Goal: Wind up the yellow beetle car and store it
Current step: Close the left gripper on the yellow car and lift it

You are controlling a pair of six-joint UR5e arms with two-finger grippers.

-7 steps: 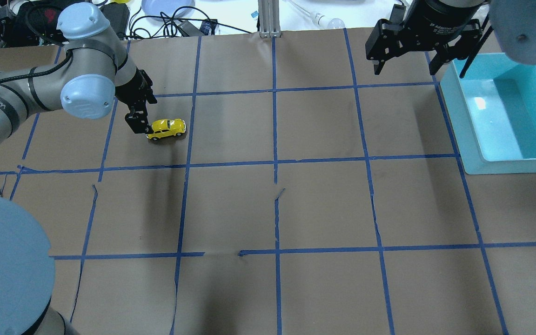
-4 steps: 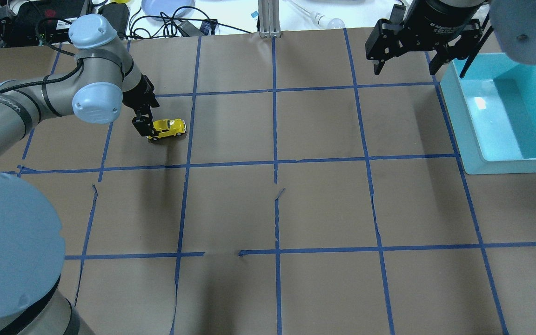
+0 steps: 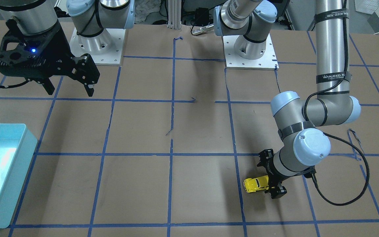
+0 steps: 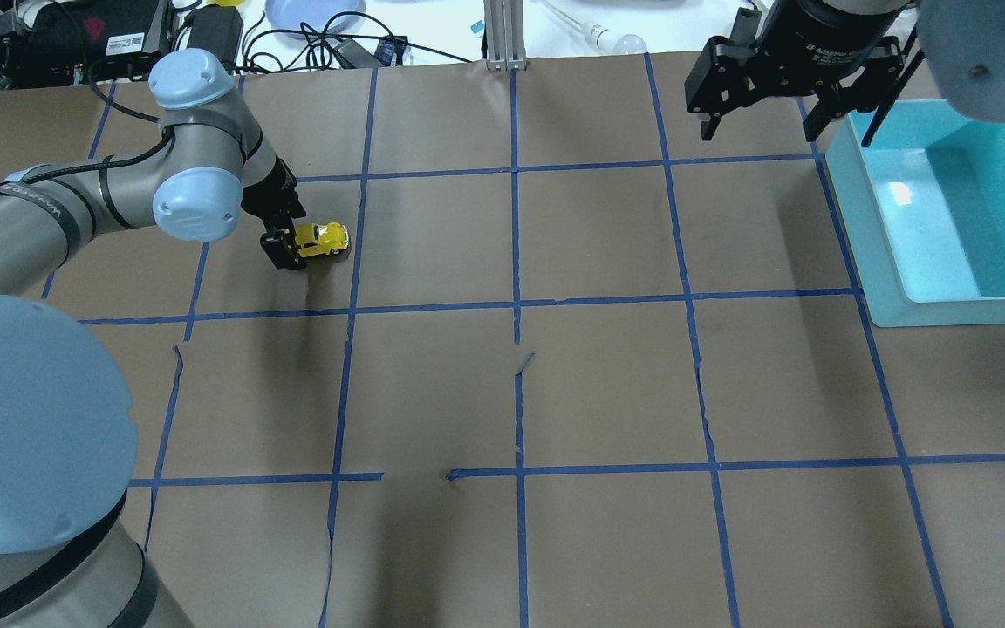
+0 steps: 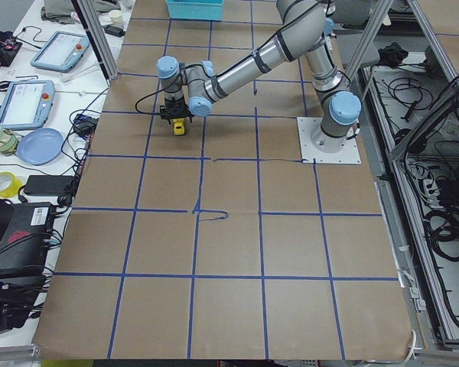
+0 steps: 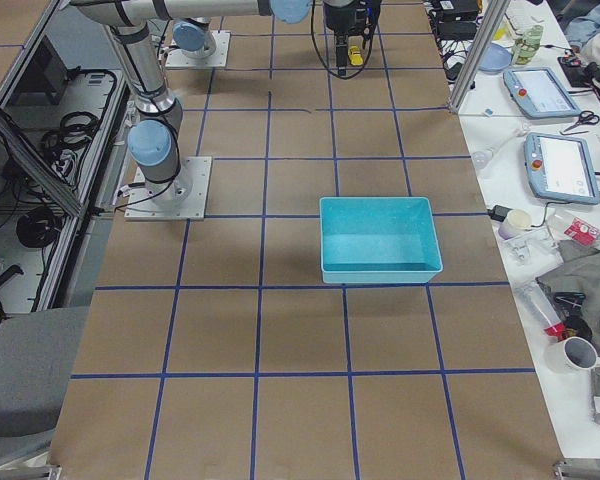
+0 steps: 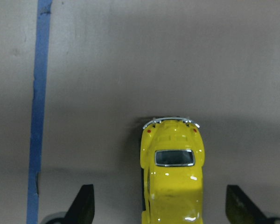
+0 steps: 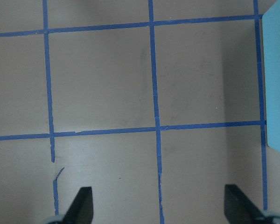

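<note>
One yellow beetle car [image 7: 173, 168], tail outward, lengthwise inside spread left gripper [image 7: 159, 207], right gripper [image 8: 159, 205] spread too

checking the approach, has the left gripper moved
Yes. In the overhead view the left gripper has come down toward the table, now straddling the yellow beetle car.

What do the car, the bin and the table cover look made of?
Car: glossy yellow paint, sharp highlights, chrome-look bumper; painted metal or hard plastic, unclear. Bin: smooth turquoise plastic, soft sheen. Table cover: matte brown paper, blue tape on it broken in places.
</note>
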